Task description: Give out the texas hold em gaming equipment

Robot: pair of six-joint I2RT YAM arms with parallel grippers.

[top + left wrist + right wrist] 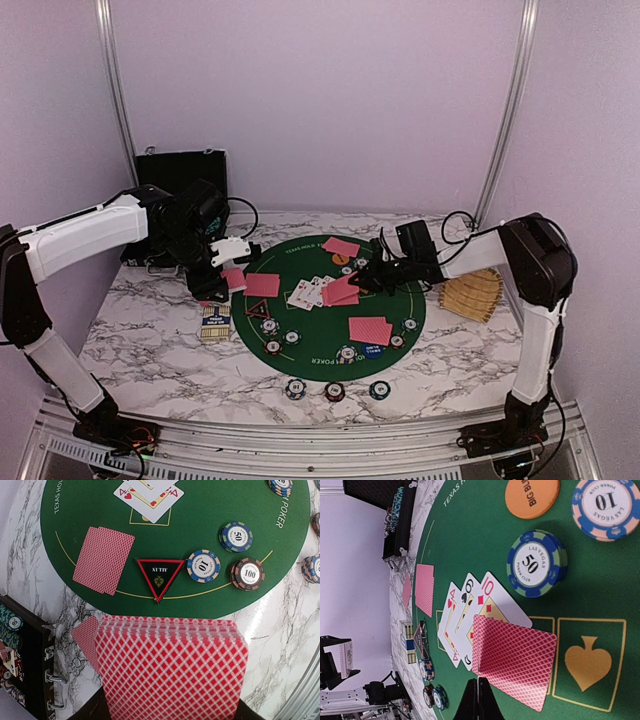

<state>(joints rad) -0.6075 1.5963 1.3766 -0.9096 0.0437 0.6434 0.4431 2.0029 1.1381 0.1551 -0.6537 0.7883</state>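
Note:
My left gripper (214, 290) is gripping a fanned deck of red-backed cards (170, 670), held over the marble just left of the green mat (320, 325). The black red-rimmed triangle (160, 575) and three chips (205, 566) lie just beyond the deck. Over the middle of the mat, my right gripper (479, 682) is shut on the edge of red-backed cards (517, 660) that partly cover three face-up cards (462, 607). Face-down pairs lie at the mat's left (262, 285), back (341, 246) and front right (370, 330). An orange disc (532, 497) and a chip stack (537, 562) sit beyond.
A black hinged case (180, 170) with chips in it stands open at the back left. A tan slatted wooden object (472, 292) lies right of the mat. A card box (214, 322) lies under my left gripper. Three chip stacks (335, 391) sit in front of the mat.

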